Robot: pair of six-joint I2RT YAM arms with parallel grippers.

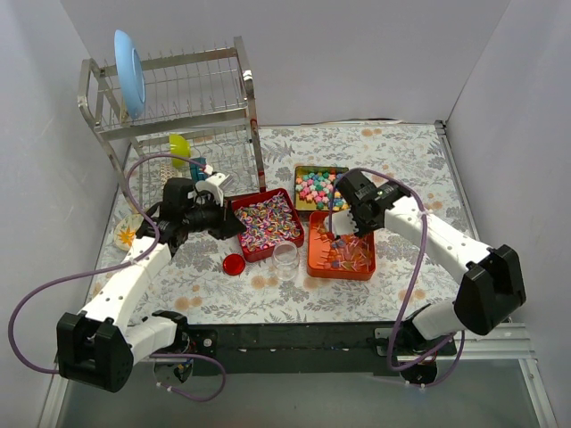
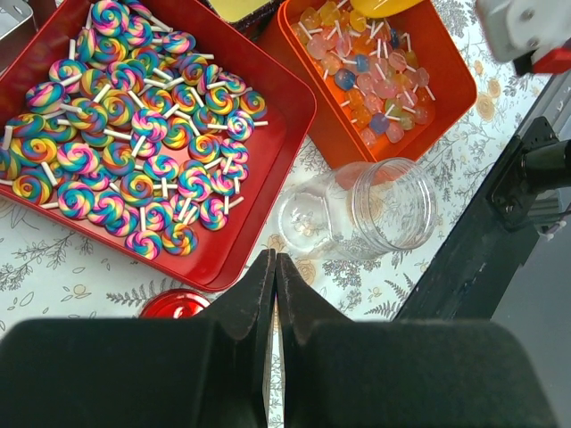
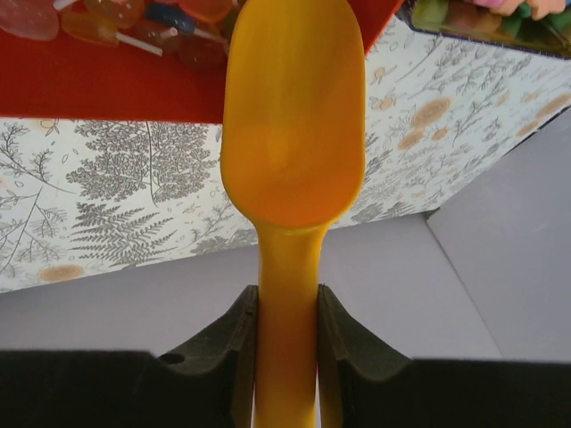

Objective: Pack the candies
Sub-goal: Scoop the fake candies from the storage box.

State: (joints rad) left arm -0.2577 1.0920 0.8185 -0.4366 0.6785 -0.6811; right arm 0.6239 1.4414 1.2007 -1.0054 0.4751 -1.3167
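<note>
**Yellow scoop (image 3: 290,152) ready to dig**

The right gripper (image 3: 287,348) pinches the scoop's handle, and the scoop looks empty. The candies (image 2: 370,85) lie in the orange tray (image 3: 107,89) just past its tip. I think it should dip low, slide under them, then lift flat. The left gripper (image 2: 275,294) is pressed together on nothing, with the jar (image 2: 375,209) just ahead. The flowery tablecloth (image 3: 116,187) lies flat, with grey walls (image 1: 357,62) close around.

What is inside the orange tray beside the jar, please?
Translucent reddish, yellow and blue candies on white sticks lie in the orange tray. The right gripper, shut on the yellow scoop, hangs over its far end, hiding what lies beneath.
</note>
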